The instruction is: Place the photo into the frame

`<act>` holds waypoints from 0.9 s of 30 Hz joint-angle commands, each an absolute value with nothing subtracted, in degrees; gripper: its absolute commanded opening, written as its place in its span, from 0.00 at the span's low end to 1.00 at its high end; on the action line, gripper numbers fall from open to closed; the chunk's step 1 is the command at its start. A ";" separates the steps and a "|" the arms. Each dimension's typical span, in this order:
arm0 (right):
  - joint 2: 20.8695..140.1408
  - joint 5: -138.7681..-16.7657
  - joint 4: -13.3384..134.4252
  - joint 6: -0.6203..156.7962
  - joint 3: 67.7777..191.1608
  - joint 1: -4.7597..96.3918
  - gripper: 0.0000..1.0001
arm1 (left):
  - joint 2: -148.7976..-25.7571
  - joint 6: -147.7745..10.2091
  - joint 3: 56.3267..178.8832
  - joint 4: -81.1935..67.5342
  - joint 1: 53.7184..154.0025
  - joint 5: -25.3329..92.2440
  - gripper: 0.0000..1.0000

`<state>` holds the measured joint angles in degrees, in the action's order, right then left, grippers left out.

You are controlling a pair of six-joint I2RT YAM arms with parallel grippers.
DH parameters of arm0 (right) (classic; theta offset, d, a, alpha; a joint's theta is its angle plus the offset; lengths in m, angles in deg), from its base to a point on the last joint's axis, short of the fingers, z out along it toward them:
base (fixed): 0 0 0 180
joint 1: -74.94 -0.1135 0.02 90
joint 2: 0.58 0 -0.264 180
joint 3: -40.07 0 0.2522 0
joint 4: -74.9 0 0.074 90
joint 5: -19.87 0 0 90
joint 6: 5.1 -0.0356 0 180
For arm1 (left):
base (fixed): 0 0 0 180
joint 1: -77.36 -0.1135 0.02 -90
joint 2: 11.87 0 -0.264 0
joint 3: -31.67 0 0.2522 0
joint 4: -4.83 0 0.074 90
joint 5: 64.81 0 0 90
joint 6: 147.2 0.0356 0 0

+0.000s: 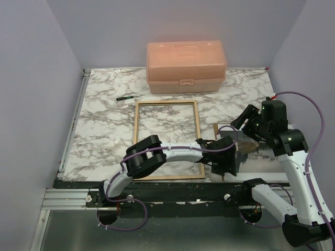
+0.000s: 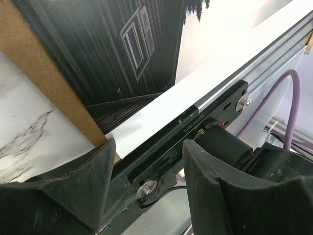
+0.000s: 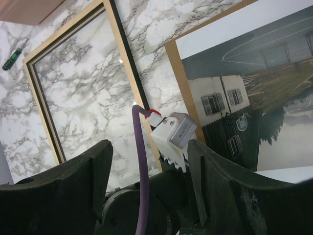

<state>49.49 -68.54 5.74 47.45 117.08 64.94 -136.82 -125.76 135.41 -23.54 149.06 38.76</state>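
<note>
Clad in glossy white shells along the left arm (image 1: 172, 151) and the right arm (image 1: 301, 175), with bulky black housings at every joint. Strung with a thin purple cable (image 3: 139, 147) looping from base to wrist. Ended in a matte black left hand (image 2: 146, 166) and right hand (image 3: 149, 161), each of two thick wedge-shaped fingers (image 2: 73, 196). Fitted at the left wrist with a small white ridged box (image 3: 176, 132), grey-labelled, red-tipped at its plug.

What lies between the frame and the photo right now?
Right wrist view: beside the frame runs a bare marble strip of table, then the backing panel's brown edge under the photo. The left arm crosses its near end.
</note>
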 commanded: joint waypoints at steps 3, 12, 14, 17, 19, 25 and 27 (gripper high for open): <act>48.73 -69.32 6.00 48.05 116.79 65.19 0.69 | -136.98 -124.68 134.10 -28.10 149.21 35.16 0.60; 48.59 -69.69 6.23 47.81 116.52 65.18 0.69 | -137.76 -124.48 134.87 -29.59 149.26 34.94 0.60; 48.58 -69.69 6.31 47.68 116.35 65.19 0.69 | -137.60 -124.18 134.77 -30.10 149.18 34.68 0.60; 48.63 -69.69 6.30 47.68 116.24 65.23 0.69 | -136.85 -124.18 133.42 -29.36 149.21 34.34 0.60; 48.53 -69.69 6.31 47.72 116.16 65.21 0.69 | -136.58 -124.26 132.76 -28.96 149.10 34.20 0.61; 48.64 -69.69 6.31 47.77 116.15 65.23 0.69 | -135.49 -124.26 130.28 -27.66 149.00 34.51 0.61; 48.52 -69.68 6.34 47.72 116.09 65.18 0.69 | -134.93 -124.90 128.62 -26.06 149.03 35.00 0.61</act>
